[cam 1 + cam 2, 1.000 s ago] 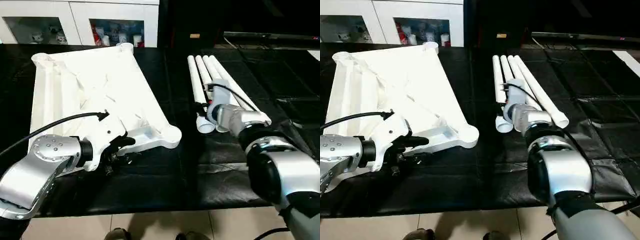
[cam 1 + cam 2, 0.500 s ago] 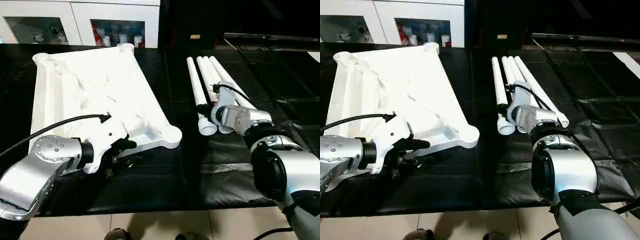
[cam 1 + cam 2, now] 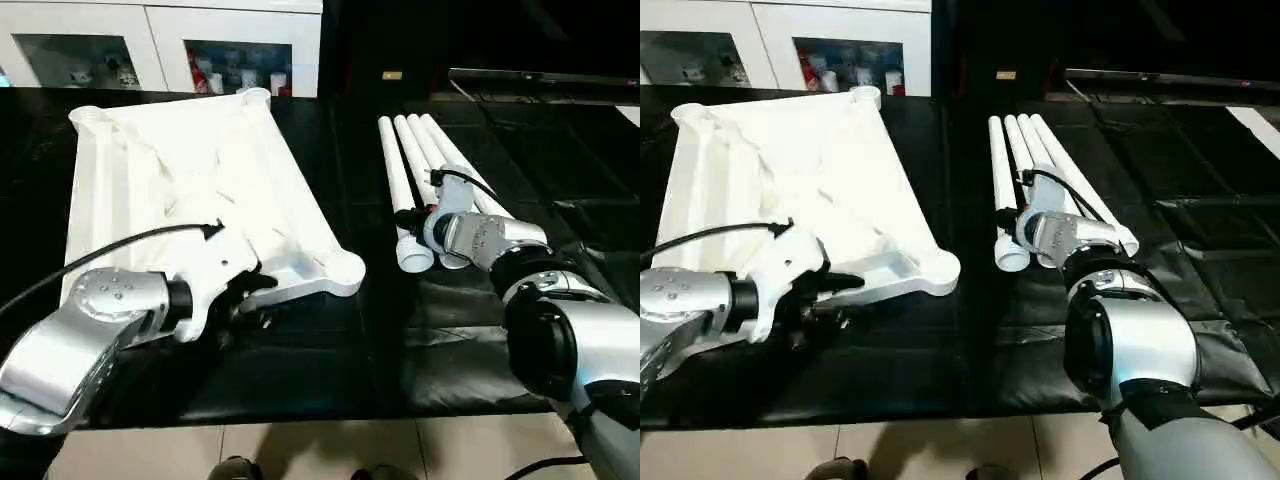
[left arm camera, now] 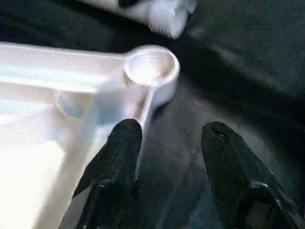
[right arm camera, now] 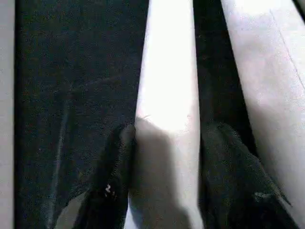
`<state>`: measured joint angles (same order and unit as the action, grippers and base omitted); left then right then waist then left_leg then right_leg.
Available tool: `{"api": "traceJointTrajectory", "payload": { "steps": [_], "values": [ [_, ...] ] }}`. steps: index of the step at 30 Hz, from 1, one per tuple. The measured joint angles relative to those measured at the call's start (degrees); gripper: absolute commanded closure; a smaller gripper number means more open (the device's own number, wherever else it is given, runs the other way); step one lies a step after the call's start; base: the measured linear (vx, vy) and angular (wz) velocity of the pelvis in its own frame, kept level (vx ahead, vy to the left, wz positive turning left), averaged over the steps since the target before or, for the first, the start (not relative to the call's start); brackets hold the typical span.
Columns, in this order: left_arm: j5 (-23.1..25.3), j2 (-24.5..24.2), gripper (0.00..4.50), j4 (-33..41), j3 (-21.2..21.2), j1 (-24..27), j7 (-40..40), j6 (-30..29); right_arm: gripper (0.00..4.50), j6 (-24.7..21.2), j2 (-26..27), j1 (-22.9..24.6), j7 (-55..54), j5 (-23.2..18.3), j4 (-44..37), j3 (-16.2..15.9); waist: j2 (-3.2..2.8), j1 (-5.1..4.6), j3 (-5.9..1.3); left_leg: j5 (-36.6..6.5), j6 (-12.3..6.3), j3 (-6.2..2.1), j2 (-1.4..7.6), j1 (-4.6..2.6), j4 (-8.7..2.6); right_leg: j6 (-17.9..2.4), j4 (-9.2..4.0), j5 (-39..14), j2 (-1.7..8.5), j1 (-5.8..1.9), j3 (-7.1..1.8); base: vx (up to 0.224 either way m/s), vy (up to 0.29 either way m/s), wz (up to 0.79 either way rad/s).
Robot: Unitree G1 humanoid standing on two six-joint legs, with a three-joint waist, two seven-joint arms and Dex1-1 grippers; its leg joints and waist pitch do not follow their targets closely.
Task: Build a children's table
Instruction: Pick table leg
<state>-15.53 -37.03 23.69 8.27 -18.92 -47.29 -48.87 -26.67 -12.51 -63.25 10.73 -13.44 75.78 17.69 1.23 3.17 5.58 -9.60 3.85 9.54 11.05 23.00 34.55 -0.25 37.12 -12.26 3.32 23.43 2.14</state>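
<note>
My right pincer (image 5: 164, 157) has just closed around one leg (image 5: 167, 95) (the first of four (image 3: 425, 160)); I can lift it now. Left pincer (image 4: 164, 143), half-open, straddles the tabletop (image 3: 190, 190) edge.

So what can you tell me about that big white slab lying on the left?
It is the table top, white plastic, lying underside up on the black table cover, with ribs running across it and round sockets at its corners. One black finger of the left claw hovers over its near edge beside an empty socket; the other finger is over the black cover.
</note>
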Motion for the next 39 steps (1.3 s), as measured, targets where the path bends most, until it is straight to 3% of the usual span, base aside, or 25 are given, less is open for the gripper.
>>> {"api": "traceJointTrajectory", "payload": {
  "steps": [6,11,12,14,17,19,27,34,39],
  "values": [
    [0.4,7.4,2.18,-5.7,-3.0,-4.4,7.1,1.2,2.67,1.5,-0.2,0.0,3.9,-0.9,-0.3,1.8,-0.07,0.4,-0.02,0.0,-0.05,-0.02,0.03,0.07,0.15,-0.1,0.04,0.1,-0.01,0.0,0.03,0.0,0.0,0.0],
    [0.6,13.5,2.18,-10.6,-5.2,-8.0,13.0,2.6,2.67,2.6,-0.1,0.0,10.0,-4.2,-3.5,3.4,-0.11,0.49,-0.02,0.0,-0.13,-0.03,0.04,0.1,0.25,-0.1,0.04,0.1,0.0,-0.02,0.04,0.0,0.0,0.0],
    [0.6,15.6,1.91,-11.9,-6.0,-9.2,14.9,2.8,2.67,3.2,0.3,0.0,12.6,-5.3,-5.4,3.8,-0.11,0.53,-0.02,0.1,-0.16,-0.03,0.04,0.09,0.27,-0.1,0.05,0.2,0.0,-0.04,0.04,0.0,0.0,0.0],
    [0.0,18.0,1.84,-13.5,-7.5,-10.4,17.1,2.9,2.67,2.8,0.4,0.2,16.0,-7.2,-8.2,4.4,-0.1,0.58,-0.03,0.1,-0.23,-0.03,0.05,0.1,0.28,-0.2,0.04,0.2,0.0,-0.05,0.05,0.0,0.0,0.0],
    [-2.8,24.6,1.57,-17.1,-12.6,-13.5,21.9,2.7,2.67,-2.5,1.4,5.6,24.9,-13.4,-20.7,5.0,-0.03,1.0,-0.07,0.3,-0.65,-0.04,0.05,0.09,0.29,-0.2,0.01,0.2,0.0,-0.11,0.09,0.0,0.0,0.0],
    [-6.1,28.9,1.4,-18.6,-16.2,-16.0,24.7,2.4,2.67,-6.7,3.2,10.7,30.0,-18.3,-30.0,5.0,-0.02,1.82,-0.07,0.3,-0.81,-0.03,0.05,0.08,0.33,-0.2,0.0,0.2,0.01,-0.12,0.08,0.0,0.0,0.0],
    [-21.9,39.6,0.6,-22.0,-27.3,-23.4,29.5,-1.1,2.68,-17.5,5.7,23.9,36.7,-32.3,-56.0,3.9,-0.03,3.34,-0.07,0.5,-0.84,-0.02,0.05,0.0,0.38,-0.4,-0.08,0.5,0.04,-0.26,0.09,0.0,0.0,0.0],
    [-30.0,43.2,0.05,-23.5,-31.1,-26.9,31.2,-3.7,2.68,-23.3,7.3,30.0,37.9,-36.5,-67.4,1.2,-0.15,3.39,-0.14,0.7,-0.7,-0.06,0.03,-0.07,0.4,-0.3,-0.12,0.9,0.09,-0.35,0.09,0.0,0.0,0.0],
    [-33.4,43.0,0.01,-23.5,-32.1,-28.2,31.3,-4.6,2.68,-24.1,7.2,31.9,36.8,-37.5,-71.2,-0.2,-0.17,3.35,-0.16,0.8,-0.57,-0.1,0.04,-0.08,0.38,-0.2,-0.14,1.0,0.09,-0.36,0.1,0.0,0.0,0.0]
  ]
}}
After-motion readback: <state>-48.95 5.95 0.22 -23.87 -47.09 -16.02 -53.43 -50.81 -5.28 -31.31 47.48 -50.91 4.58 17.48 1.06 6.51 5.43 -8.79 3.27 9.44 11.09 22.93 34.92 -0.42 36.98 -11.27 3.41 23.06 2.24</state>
